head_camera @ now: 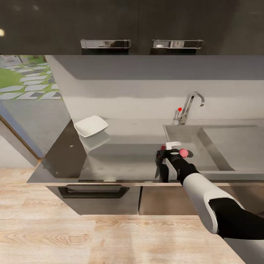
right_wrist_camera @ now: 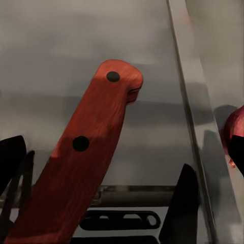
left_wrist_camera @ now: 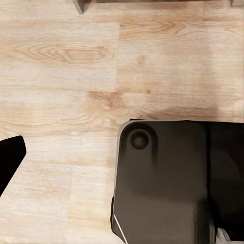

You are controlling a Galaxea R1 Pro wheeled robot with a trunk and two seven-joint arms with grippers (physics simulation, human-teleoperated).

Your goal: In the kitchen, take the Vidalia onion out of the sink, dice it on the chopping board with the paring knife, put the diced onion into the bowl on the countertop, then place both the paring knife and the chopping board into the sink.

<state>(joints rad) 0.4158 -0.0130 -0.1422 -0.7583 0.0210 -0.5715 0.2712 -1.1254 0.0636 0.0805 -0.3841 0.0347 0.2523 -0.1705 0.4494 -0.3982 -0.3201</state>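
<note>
right gripper [head_camera: 164, 156] open around reddish-brown-handled paring knife [right_wrist_camera: 84, 152], dark blade lying on glossy grey countertop [head_camera: 121, 161] beside grey steel sink [head_camera: 220, 146]. small pinkish-red vidalia onion [head_camera: 183, 152] just beside the wrist – whether in the basin, cannot tell. white squarish bowl [head_camera: 91, 125] empty – dicing apparently undone. left jaws' state: cannot tell.

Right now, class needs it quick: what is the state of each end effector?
Left end effector: cannot be told; one dark fingertip shows above the wooden floor.
Right end effector: open around the paring knife.
</note>
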